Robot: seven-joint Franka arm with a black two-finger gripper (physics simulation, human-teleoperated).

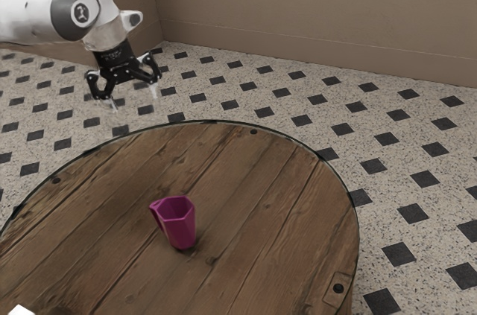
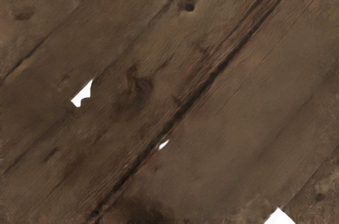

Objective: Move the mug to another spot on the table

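Well, round wood tbl [image 1: 261, 181], checkered flr [image 1: 335, 103]

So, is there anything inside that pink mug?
Nothing shows inside the mug: just its pink inner wall below the rim. Its near wall hides the bottom, so anything small there cannot be seen.

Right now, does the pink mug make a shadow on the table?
Exterior view: a faint, soft shadow beside the mug on the table; even light, no glare. Wrist view: the planks show odd white patches.
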